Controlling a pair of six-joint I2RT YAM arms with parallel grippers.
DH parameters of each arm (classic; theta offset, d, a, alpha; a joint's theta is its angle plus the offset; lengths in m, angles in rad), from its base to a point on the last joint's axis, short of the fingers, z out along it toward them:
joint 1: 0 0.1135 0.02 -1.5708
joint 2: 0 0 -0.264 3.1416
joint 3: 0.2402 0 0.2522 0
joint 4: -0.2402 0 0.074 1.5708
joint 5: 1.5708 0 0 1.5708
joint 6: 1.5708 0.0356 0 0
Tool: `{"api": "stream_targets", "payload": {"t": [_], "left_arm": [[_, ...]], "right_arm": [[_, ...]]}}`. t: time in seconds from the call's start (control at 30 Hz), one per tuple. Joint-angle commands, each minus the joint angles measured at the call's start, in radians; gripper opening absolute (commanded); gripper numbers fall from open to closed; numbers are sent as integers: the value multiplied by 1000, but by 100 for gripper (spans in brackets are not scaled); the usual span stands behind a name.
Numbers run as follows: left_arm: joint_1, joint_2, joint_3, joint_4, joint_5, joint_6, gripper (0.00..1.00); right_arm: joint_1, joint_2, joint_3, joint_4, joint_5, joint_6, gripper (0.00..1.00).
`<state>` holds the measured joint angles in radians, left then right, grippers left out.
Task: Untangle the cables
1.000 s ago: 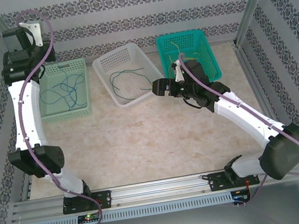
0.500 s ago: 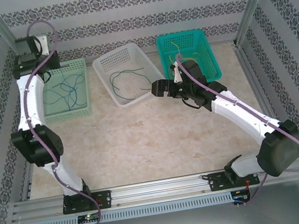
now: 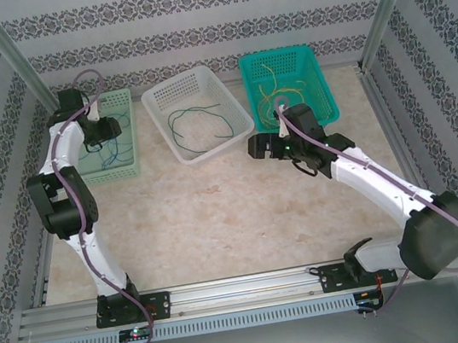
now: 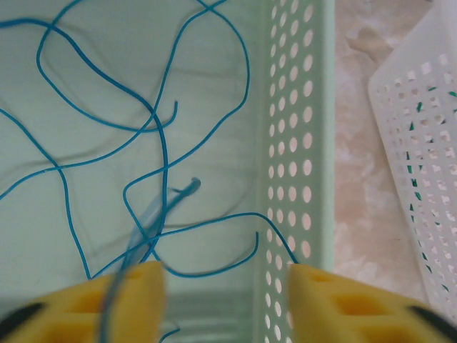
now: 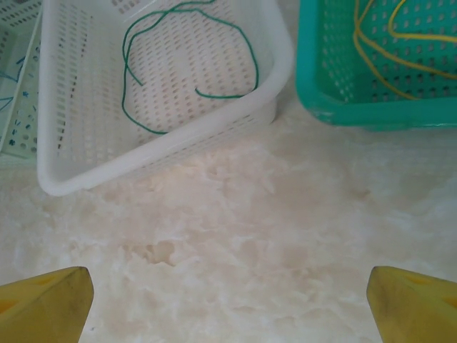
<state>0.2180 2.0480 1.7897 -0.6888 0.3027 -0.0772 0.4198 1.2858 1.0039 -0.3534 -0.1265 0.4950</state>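
Blue cables (image 4: 161, 136) lie in loose curls on the floor of the pale green basket (image 4: 293, 107), seen from above as thin blue cables (image 3: 104, 152). My left gripper (image 4: 227, 300) hangs over them with its jaws apart; a blurred blue strand (image 4: 146, 221) runs past the inner edge of its left finger (image 4: 136, 296). From above, the left gripper (image 3: 108, 127) sits over that basket (image 3: 109, 176). A green cable (image 5: 193, 64) lies in the white basket (image 5: 143, 153). Yellow cables (image 5: 400, 43) lie in the teal basket (image 5: 371, 114). My right gripper (image 5: 228, 300) is open over bare table.
The three baskets stand in a row at the back: pale green, white (image 3: 220, 141), teal (image 3: 325, 88). The right gripper (image 3: 253, 146) hovers just in front of the gap between white and teal. The marbled tabletop (image 3: 218, 216) stretches from the baskets to the arm bases.
My left arm has swung down from high at the back to over the pale green basket, and its jaws have opened. The right arm has drawn slightly right.
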Motion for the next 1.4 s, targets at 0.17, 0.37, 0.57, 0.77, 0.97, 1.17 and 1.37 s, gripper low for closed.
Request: {"api": "stream_targets", "payload": {"t": [0.17, 0.37, 0.57, 0.77, 0.97, 1.17, 1.37], "left_arm": [[13, -26, 95, -115, -38, -78, 100], [69, 114, 352, -418, -25, -68, 100], [68, -64, 153, -283, -175, -72, 100], [56, -324, -240, 47, -169, -49, 100], [52, -501, -550, 277, -186, -24, 100], [26, -690, -848, 599, -192, -18, 100], [-47, -791, -1102, 919, -218, 43, 100]], "right_arm": [[-88, -95, -51, -29, 8, -61, 98], [-188, -137, -60, -35, -20, -100, 98], [-231, -155, -59, -38, -28, -178, 98], [-241, -166, -226, 242, 203, -382, 98], [-307, -50, -483, 786, 279, -528, 98], [-349, 141, -561, 1059, 220, -515, 98], [-401, 210, -607, 1194, 157, -469, 98]]}}
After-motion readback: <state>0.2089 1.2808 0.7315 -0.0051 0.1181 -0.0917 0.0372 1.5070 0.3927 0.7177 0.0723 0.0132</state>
